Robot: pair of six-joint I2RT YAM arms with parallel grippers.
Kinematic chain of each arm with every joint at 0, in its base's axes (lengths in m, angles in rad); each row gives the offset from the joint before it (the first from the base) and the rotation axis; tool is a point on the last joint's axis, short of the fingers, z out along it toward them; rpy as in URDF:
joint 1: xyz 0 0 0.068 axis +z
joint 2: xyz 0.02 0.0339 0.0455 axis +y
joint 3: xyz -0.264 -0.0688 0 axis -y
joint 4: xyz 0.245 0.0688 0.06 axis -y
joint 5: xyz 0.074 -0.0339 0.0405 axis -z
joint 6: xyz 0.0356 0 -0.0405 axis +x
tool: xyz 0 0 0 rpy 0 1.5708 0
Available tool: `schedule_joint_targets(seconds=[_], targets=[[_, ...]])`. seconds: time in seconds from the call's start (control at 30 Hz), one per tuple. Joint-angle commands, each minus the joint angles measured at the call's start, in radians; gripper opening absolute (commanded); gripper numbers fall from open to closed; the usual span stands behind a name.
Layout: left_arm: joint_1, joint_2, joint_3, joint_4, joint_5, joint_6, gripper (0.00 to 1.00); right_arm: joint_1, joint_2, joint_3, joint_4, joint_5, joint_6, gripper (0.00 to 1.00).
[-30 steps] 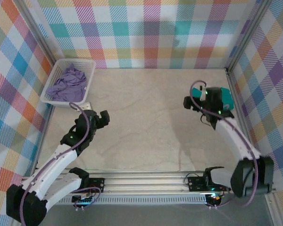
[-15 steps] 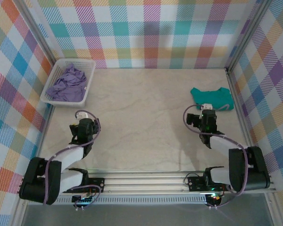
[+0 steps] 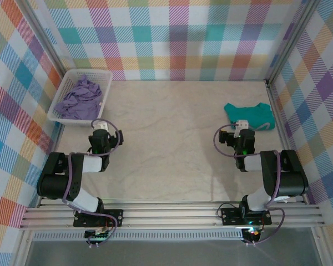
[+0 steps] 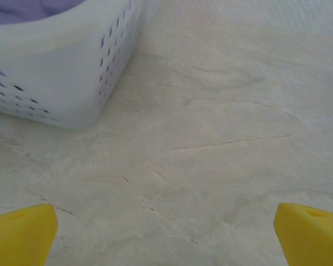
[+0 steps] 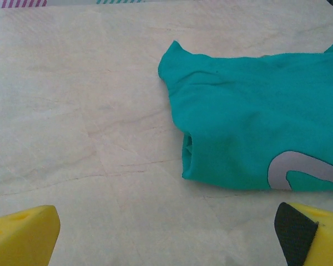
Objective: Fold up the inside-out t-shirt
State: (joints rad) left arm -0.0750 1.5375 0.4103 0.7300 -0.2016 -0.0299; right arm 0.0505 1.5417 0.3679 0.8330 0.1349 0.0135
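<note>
Here, teal t-shirt (image 3: 250, 115) flat on table (image 3: 166, 144), both jaws spread wide, empty.

The t-shirt (image 5: 250, 127) is soft matt cloth, the table (image 5: 72, 111) smooth and veined, the basket (image 4: 55, 72) perforated white plastic.

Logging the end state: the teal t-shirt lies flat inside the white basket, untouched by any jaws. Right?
No. The teal t-shirt lies flat on the table at the far right, not inside the white basket, which holds a lavender garment. The top external view shows it. No jaws touch it.
</note>
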Motion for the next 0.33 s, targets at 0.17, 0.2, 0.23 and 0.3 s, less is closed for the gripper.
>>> schedule_joint_targets(seconds=[0.17, 0.2, 0.23, 0.3], targets=[[0.012, 0.006, 0.019, 0.042, 0.033, 0.019, 1.0, -0.008, -0.003, 0.025, 0.038, -0.028, 0.0, 1.0], [0.012, 0.006, 0.019, 0.042, 0.032, 0.02, 1.0, -0.009, -0.002, 0.027, 0.033, -0.033, 0.001, 1.0], [0.011, 0.005, 0.019, 0.042, 0.033, 0.019, 1.0, -0.013, -0.003, 0.029, 0.029, -0.041, 0.003, 1.0], [0.012, 0.006, 0.02, 0.044, 0.032, 0.019, 1.0, -0.014, -0.005, 0.026, 0.031, -0.043, 0.002, 1.0]])
